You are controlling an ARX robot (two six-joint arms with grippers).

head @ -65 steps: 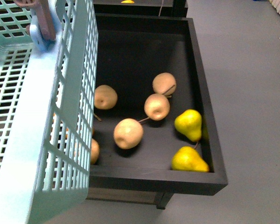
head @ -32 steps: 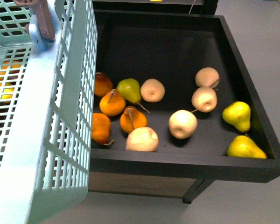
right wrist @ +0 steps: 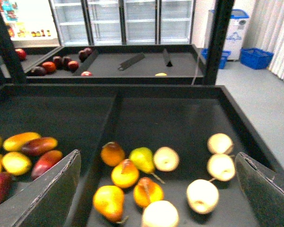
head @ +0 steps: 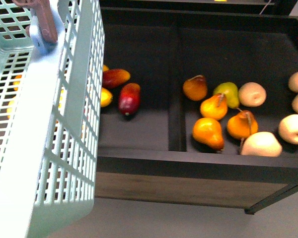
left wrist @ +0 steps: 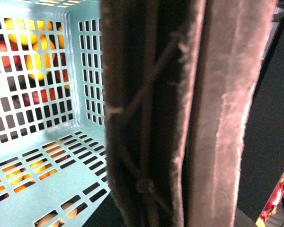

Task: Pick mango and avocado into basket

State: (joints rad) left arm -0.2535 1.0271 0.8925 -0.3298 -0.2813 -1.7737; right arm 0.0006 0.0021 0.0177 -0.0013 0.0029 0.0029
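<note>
right claw [right wrist: 157, 158] spread wide, empty, facing pears [right wrist: 125, 173] in the bin's right compartment. left claw: cannot tell, brown handles [left wrist: 180, 118] fill its view. basket [head: 69, 148] hangs beside mangoes [head: 129, 97] in the left compartment.

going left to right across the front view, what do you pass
basket, dark red mango, bin divider, dark orange pear, green pear, pale round fruit

A grocery shop; black display bins [head: 198, 166] hold loose pears [head: 208, 133] and mangoes [head: 129, 97]; glass-door fridges [right wrist: 125, 21] line the far wall; a plastic shopping basket [head: 39, 163] nearby.
</note>
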